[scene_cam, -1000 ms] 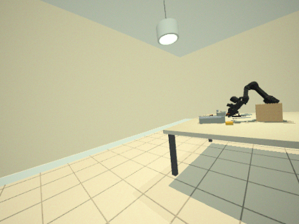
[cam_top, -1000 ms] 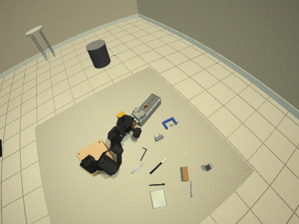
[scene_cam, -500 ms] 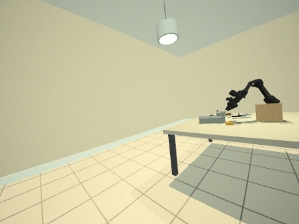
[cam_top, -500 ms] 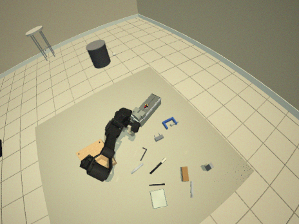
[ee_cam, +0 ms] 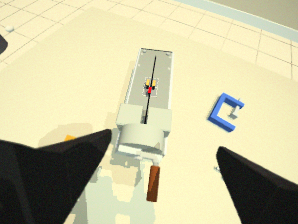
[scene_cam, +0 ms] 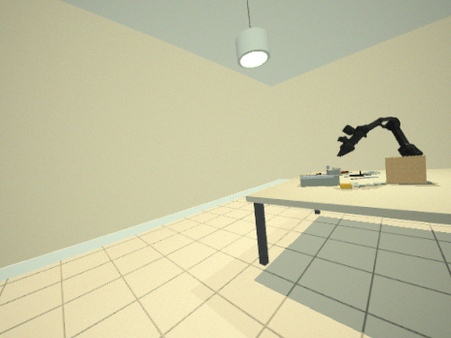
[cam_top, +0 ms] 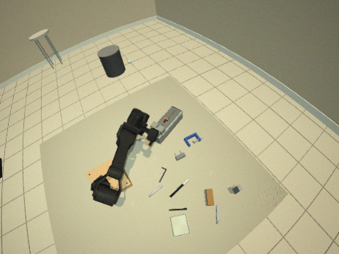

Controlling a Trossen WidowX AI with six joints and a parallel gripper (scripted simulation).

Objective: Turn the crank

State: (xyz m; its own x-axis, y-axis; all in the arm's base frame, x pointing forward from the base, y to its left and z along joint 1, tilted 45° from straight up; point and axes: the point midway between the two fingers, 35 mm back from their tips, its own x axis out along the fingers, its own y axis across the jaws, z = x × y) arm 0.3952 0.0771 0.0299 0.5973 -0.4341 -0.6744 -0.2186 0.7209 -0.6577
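The grey machine (cam_top: 174, 114) (scene_cam: 319, 181) (ee_cam: 163, 75) has a long slotted bed and a round housing at its near end. The slide's red pointer (ee_cam: 149, 90) shows beside the yellowish brass marks (ee_cam: 151, 82); the view is too coarse to tell whether they are exactly level. The crank's brown-red handle (cam_top: 150, 143) (ee_cam: 153, 184) sticks out from the near end, toward the bottom of the wrist view. My gripper (scene_cam: 339, 154) (ee_cam: 164, 142) is wide open and empty, raised above the machine's crank end. Its fingers are clear of the handle. The arm hides part of the machine's surroundings in the top view.
A blue clamp (cam_top: 187, 140) (ee_cam: 218, 107) lies right of the machine in the wrist view. A yellow block (scene_cam: 346, 185) (ee_cam: 70, 138) is on its left, partly behind a finger. A small grey part (cam_top: 180, 156), a hex key (cam_top: 162, 175) and several other tools lie farther off.
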